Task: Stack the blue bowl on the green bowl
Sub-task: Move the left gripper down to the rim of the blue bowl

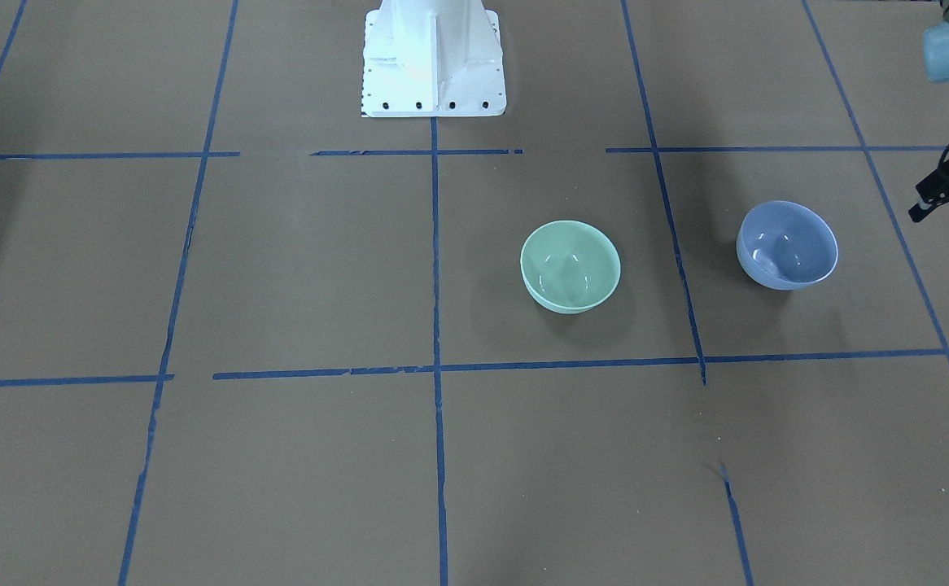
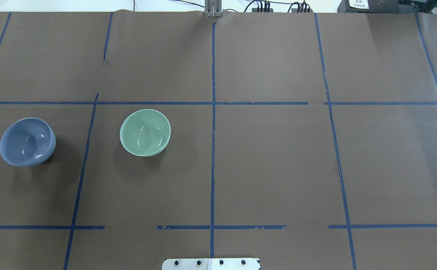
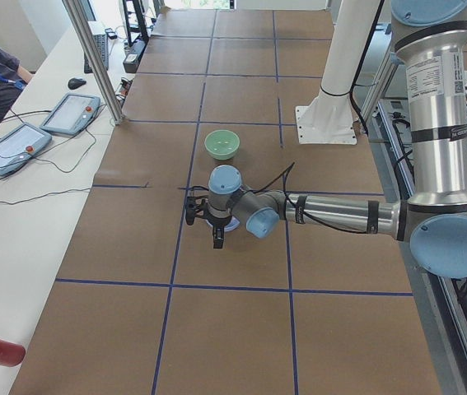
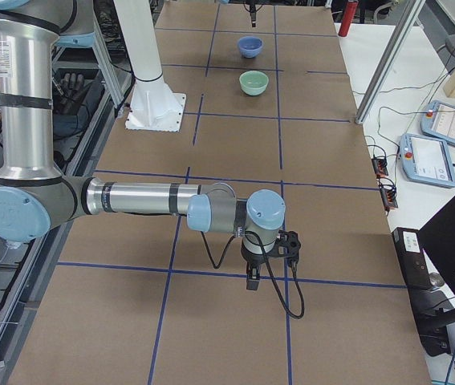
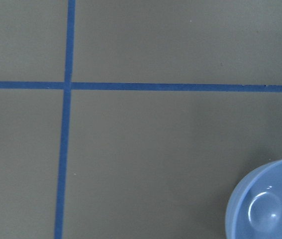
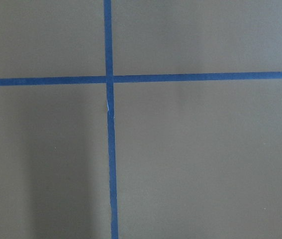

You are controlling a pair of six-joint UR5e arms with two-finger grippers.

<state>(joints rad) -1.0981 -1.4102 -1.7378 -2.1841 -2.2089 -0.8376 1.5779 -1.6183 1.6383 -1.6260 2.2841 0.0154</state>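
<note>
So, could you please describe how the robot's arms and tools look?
The left arm and right arm are silver tubes with pale-blue joint caps and black bands. The left tool and right tool are black, each trailing a looping black cable.

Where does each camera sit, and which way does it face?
Front-facing: across the table, looking down toward the robot; pedestal at top, left gripper at right edge.
Overhead: behind the robot, looking forward and down; base plate at bottom edge.
Exterior left: table's left end, looking along it; left arm near.
Exterior right: table's right end; right arm near.
Left wrist: straight down; blue bowl in corner, no body.
Right wrist: straight down on tape lines; no body.
Front-facing and overhead share blue bowl and green bowl, mirrored.
</note>
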